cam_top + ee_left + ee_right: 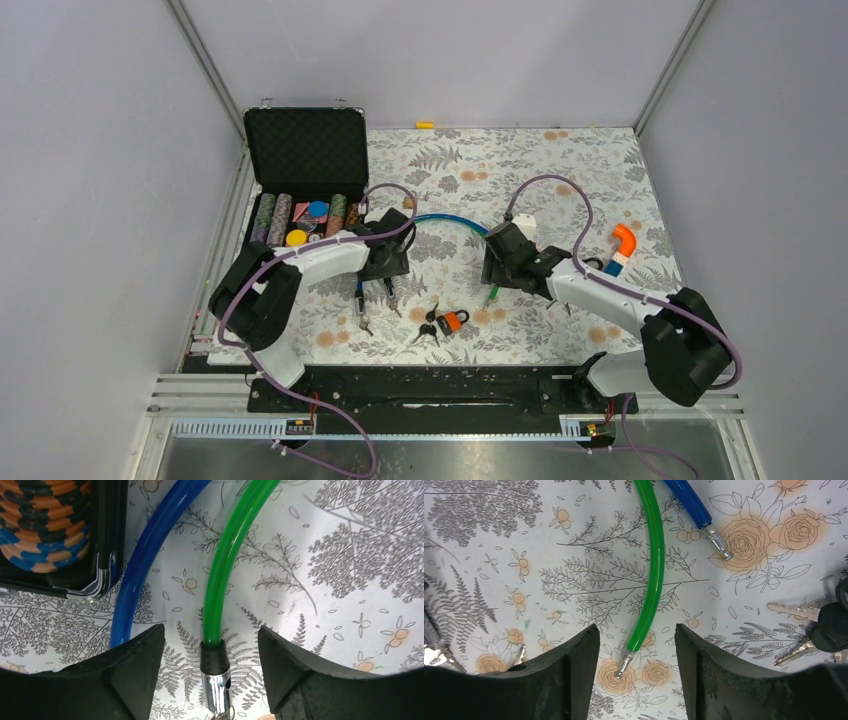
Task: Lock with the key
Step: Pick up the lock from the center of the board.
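Observation:
A green cable lock lies on the floral mat. Its black and chrome lock barrel [215,667] lies between the fingers of my open left gripper [211,630], untouched. Its metal pin end [623,665] lies between the fingers of my open right gripper [636,627], also untouched. A blue cable [131,575] runs beside the green one; its pin end [719,546] lies free. Loose keys [796,611] lie at the right. In the top view an orange padlock [453,322] with keys [428,327] lies between the left gripper [376,298] and the right gripper [495,285].
An open black case [305,150] with poker chips [45,525] stands at the left, its corner close to the blue cable. An orange and blue pipe piece [621,245] lies by the right arm. Grey walls enclose the mat.

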